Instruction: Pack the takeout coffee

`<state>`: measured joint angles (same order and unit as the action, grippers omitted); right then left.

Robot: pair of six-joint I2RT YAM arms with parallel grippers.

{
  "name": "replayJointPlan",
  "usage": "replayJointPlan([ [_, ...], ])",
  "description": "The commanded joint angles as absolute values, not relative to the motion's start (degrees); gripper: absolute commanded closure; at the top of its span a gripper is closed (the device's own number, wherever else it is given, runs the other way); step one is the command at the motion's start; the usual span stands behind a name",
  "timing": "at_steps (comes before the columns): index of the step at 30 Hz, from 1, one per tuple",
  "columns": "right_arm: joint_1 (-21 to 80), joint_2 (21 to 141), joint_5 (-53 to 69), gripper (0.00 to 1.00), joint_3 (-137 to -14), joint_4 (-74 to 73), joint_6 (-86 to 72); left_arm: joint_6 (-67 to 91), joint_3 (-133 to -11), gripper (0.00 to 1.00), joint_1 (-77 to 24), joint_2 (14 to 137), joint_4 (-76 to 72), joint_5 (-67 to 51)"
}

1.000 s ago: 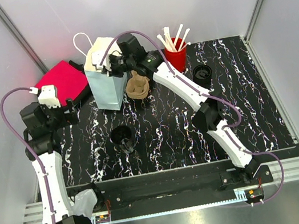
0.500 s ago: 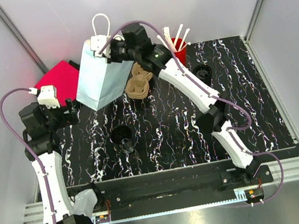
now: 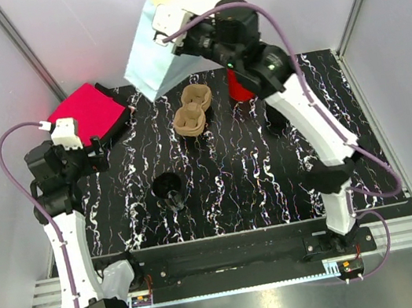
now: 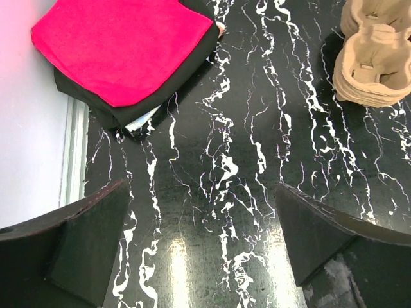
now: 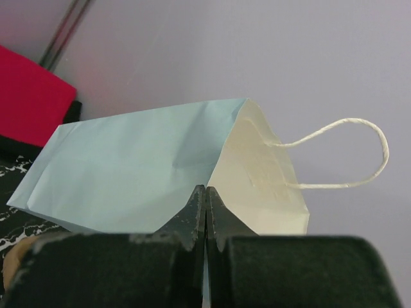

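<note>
Right gripper point(image 5: 204, 200) was clamped on rim of pale blue paper bag point(image 3: 160, 54). Bag hung aloft over far side of marbled table point(image 3: 235, 181), tilted: mouth and handle toward 1 o'clock, base toward 7.

Left gripper point(image 4: 205, 247) gaped wide, empty, well above table at left.

Takeout coffee point(image 3: 273, 115) stood on table beside red cup point(image 3: 236, 86), mostly hidden under right forearm; tilt could not be told.

Coffee lay at 4 o'clock from right gripper, 3 o'clock from left, well apart from both. Right arm was nearer, but busy with bag.

No brand, label or writing was readable.
</note>
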<state>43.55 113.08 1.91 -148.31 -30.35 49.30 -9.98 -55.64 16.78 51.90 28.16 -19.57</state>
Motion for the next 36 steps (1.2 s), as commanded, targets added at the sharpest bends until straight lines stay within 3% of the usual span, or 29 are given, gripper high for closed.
replayJointPlan([
  [1, 43.24, 103.21, -9.74, 1.00, -144.41, -34.35, 50.37, -8.97, -56.34, 0.01, 17.14, 50.89, 26.10, -22.50],
  [6, 43.24, 93.80, -17.38, 1.00, -138.35, -41.20, 45.54, -8.61, -56.69, 0.01, 17.23, 50.10, 26.72, -23.73],
  [12, 42.63, 78.07, -24.86, 1.00, -119.73, -43.59, 40.35, -8.00, -57.13, 0.01, 17.14, 49.57, 27.25, -25.66],
  [19, 31.39, 64.01, -22.06, 1.00, -101.11, -45.09, 40.08, -7.65, -57.30, 0.01, 17.23, 49.48, 27.25, -27.51],
  [36, 22.07, 60.55, -24.79, 1.00, -72.45, -37.80, 49.83, -7.65, -57.22, 0.01, 17.23, 48.34, 27.77, -27.77],
])
